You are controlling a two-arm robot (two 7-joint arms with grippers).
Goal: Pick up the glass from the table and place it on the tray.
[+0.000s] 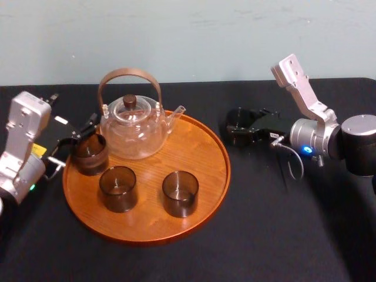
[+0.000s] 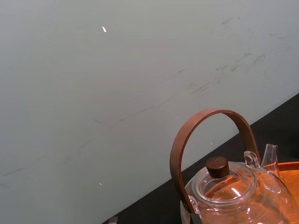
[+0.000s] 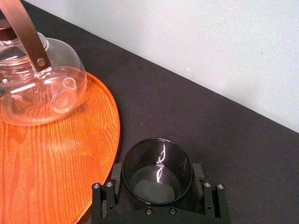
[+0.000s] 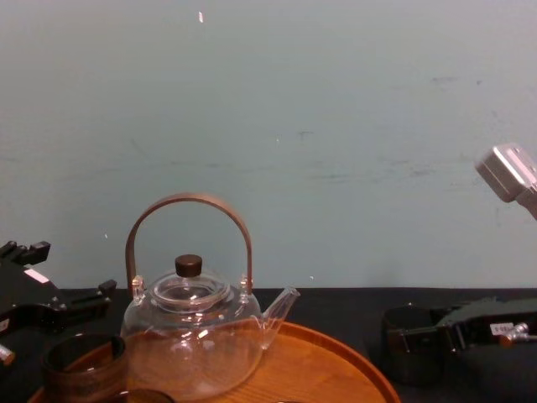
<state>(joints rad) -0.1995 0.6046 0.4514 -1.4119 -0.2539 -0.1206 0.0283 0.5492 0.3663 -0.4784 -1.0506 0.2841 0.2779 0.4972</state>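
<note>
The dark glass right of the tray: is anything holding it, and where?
The right gripper grips the glass, jaws pressed against its opposite sides.

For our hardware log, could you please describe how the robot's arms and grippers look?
Both arms are silver-grey metal with black grippers. Behind the left gripper sit a yellow label and a green light; behind the right gripper are a black round joint, a blue light and a looping grey cable.
</note>
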